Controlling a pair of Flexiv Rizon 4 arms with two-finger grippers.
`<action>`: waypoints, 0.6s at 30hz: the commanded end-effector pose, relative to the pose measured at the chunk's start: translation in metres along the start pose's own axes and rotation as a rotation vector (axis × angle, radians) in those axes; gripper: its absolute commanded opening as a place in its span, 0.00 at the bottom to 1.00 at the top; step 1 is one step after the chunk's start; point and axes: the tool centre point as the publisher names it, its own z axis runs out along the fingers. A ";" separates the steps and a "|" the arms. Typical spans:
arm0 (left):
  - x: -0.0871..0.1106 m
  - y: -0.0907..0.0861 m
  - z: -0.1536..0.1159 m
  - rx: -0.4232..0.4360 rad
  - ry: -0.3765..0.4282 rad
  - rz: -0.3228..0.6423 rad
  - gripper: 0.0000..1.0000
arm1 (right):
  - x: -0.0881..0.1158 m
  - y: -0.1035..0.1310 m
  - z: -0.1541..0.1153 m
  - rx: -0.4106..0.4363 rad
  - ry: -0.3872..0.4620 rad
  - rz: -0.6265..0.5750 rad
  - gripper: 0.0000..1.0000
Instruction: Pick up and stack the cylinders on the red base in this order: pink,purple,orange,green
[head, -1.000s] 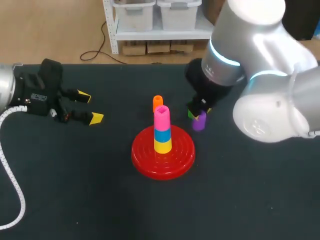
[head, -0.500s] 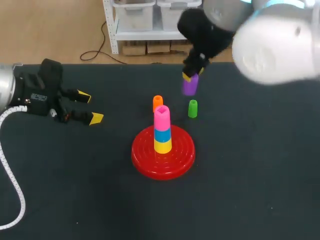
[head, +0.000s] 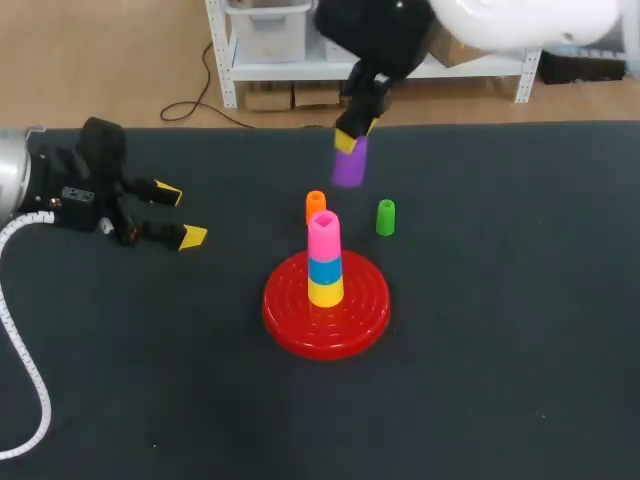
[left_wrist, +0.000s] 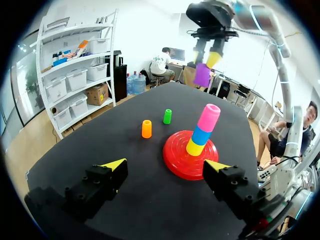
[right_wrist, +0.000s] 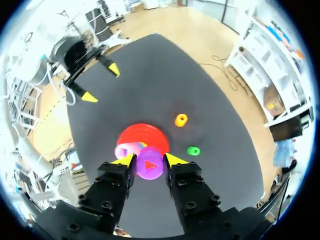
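Observation:
The red base (head: 350, 315) (left_wrist: 177, 160) (right_wrist: 142, 134) carries a stack of yellow, blue and pink cylinders, the pink cylinder (head: 323, 235) (left_wrist: 209, 116) (right_wrist: 123, 150) on top. My right gripper (head: 349, 141) (right_wrist: 148, 160) hangs high above the table, shut on the purple cylinder (head: 349, 166) (left_wrist: 202, 75) (right_wrist: 149, 165), behind and a little right of the stack. The orange cylinder (head: 315, 205) (left_wrist: 146, 128) (right_wrist: 181, 120) and the green cylinder (head: 385, 217) (left_wrist: 167, 116) (right_wrist: 193, 150) stand upright on the table behind the base. My left gripper (head: 180, 215) (left_wrist: 165, 167) rests open at the table's left, holding nothing.
The dark table (head: 500, 350) holds nothing else near the base. A white cable (head: 20, 350) trails from my left arm along the table's left side.
My right gripper has lifted the purple cylinder off the table from beside the green one and carried it up and to the left. The left arm has stayed still.

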 end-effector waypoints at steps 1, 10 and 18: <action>0.002 0.000 0.000 0.000 -0.010 0.003 1.00 | -0.004 0.015 0.003 0.006 0.041 -0.028 0.00; 0.002 0.000 0.000 0.000 -0.010 0.003 1.00 | -0.002 0.035 0.011 0.019 0.086 -0.053 0.00; 0.002 0.000 0.000 0.000 -0.010 0.003 1.00 | -0.004 0.039 0.012 0.038 0.103 -0.057 0.00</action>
